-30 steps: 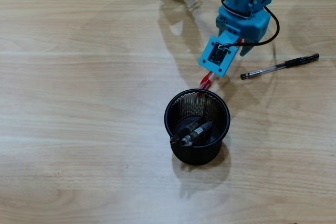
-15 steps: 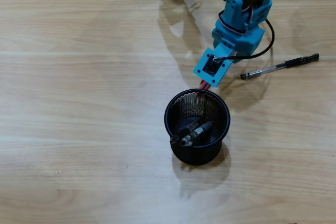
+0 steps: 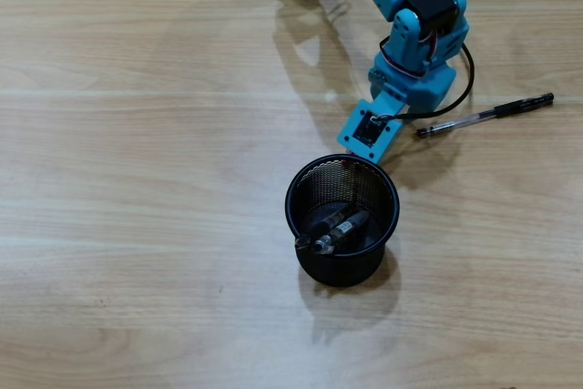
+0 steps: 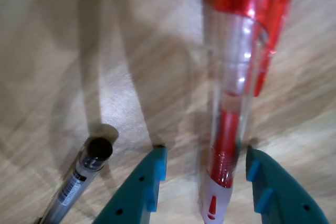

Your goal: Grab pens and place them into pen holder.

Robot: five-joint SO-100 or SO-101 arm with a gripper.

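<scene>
The holder [image 3: 342, 218], a round black mesh cup with a solid rim, stands on the wooden bench [image 3: 137, 225] in the overhead view. Two dark pens [image 3: 335, 230] lie slanted inside it, side by side, their ends resting near the lower left wall.

Another black-and-clear pen [image 3: 485, 117] lies flat on the bench to the right of the arm [image 3: 410, 6], well apart from the holder; in the wrist view its black end [image 4: 84, 174] shows at lower left, beside the fingers but not touching them.

The red pen [image 4: 239, 87] has a clear barrel with a red refill, a red cap and clip at the top of the wrist view, and a pale tip section at the bottom. From overhead it is almost wholly hidden under the blue wrist; only a hint of red shows just at the holder's upper rim, too small to say whether it is inside.

The gripper [image 4: 205, 169] has its two blue fingers [image 4: 147, 182] spread wider than the pen. The red pen stands between them, close against the right one; whether they pinch it I cannot tell.
</scene>
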